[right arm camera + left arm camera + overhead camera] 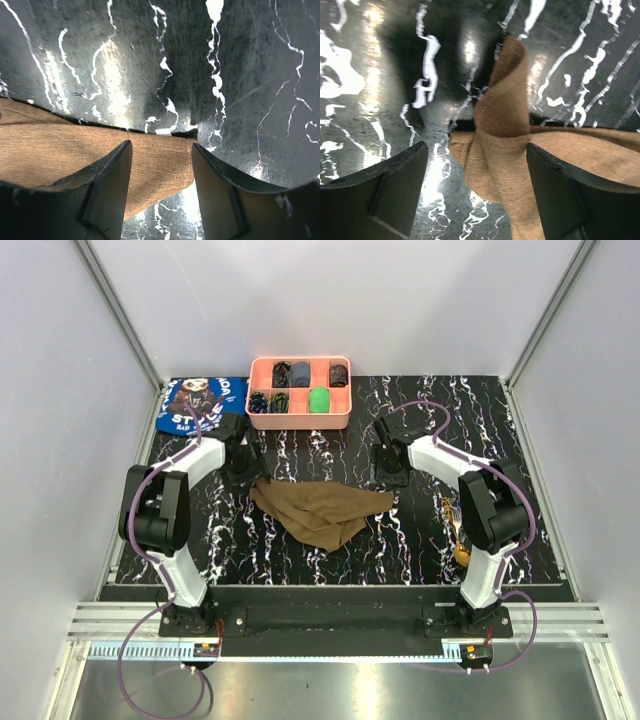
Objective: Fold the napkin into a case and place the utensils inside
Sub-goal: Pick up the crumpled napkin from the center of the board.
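Napkin (pixel 322 508), olive-brown, lies loose and rumpled in the middle of the desk (pixel 520 440), not folded into a case. Its far edge is wide and it narrows to a point toward the near side. In the left wrist view the napkin (pixel 504 112) has its corner bunched into a raised ridge. In the right wrist view the napkin (pixel 65 150) looks flat, and its end stops on the black marbled surface.

Left end effector (pixel 240 462) is at the napkin's far left corner. Left wrist view: the left end effector (pixel 477 150) is spread wide, with cloth between and under its two fingers and nothing pinched. The right-hand finger (pixel 560 190) overlaps the cloth, contact unclear.

Right end effector (pixel 388 470) is at the napkin's far right corner. Right wrist view: the right end effector (pixel 161 149) is spread, with the napkin's end in the gap. The fingers do not look pressed on it.

Utensils (pixel 461 552), gold-brown, lie on the right part of the desk, well apart from the napkin. They are just beside the right arm (pixel 490 510) and partly hidden by it. Spoon and fork can be told apart.

Pink tray (pixel 300 423) sits at the far edge with small dark items and a green one in its compartments. Blue cloth (pixel 195 400) with a cartoon face lies at the far left corner, just beside the tray.
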Robot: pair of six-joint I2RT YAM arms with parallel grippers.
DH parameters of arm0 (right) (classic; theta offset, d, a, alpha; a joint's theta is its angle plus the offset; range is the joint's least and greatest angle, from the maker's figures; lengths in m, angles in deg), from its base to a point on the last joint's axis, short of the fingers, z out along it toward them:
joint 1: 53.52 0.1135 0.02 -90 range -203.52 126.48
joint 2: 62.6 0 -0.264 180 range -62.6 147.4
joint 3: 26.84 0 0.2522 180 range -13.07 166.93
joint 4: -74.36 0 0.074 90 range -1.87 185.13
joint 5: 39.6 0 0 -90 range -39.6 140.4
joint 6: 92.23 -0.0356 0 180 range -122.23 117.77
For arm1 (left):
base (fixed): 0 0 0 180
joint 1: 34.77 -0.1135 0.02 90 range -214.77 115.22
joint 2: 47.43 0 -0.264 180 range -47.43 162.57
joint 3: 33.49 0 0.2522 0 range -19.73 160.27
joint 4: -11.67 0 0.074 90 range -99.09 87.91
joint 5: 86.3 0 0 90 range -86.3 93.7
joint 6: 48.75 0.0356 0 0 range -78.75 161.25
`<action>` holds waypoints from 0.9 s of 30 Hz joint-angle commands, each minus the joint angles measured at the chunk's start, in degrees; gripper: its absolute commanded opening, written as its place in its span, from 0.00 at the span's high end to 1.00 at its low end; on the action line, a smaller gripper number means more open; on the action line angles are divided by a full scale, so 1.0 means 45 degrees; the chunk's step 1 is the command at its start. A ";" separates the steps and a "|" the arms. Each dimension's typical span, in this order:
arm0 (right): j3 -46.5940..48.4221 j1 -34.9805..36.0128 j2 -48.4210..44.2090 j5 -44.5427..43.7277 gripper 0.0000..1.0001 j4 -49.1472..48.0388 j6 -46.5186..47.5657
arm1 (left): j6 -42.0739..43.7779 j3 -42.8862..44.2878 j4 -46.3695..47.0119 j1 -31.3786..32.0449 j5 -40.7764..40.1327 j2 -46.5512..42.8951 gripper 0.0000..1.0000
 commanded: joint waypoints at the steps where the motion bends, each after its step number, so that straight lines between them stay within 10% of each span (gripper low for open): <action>1: -0.0309 -0.0027 -0.0335 -0.0017 0.40 0.0009 -0.0387 | 0.0136 0.0342 0.0731 0.0058 0.0807 -0.0273 0.21; 10: -0.1853 -0.0027 -0.0883 -0.0234 0.37 -0.0694 -0.0603 | -0.0099 -0.0167 0.1240 0.0078 0.0964 -0.0292 0.45; 15: -0.1873 -0.0027 -0.0492 0.0508 0.44 -0.1201 -0.0720 | -0.0060 -0.0147 0.1280 0.0292 0.0847 -0.0623 0.79; 19: -0.1990 -0.0027 -0.0842 0.0705 0.62 -0.1612 -0.0661 | 0.0038 -0.0400 0.1163 0.0488 0.0632 -0.1423 1.00; 23: -0.1544 -0.0046 -0.2419 0.0490 0.92 -0.1458 -0.0039 | 0.0077 -0.0558 0.0676 0.0508 0.0340 -0.3120 1.00; 27: -0.0527 -0.0027 -0.4608 0.0587 1.00 -0.0036 0.0588 | 0.0136 -0.0071 -0.0145 0.0527 0.0164 -0.6393 1.00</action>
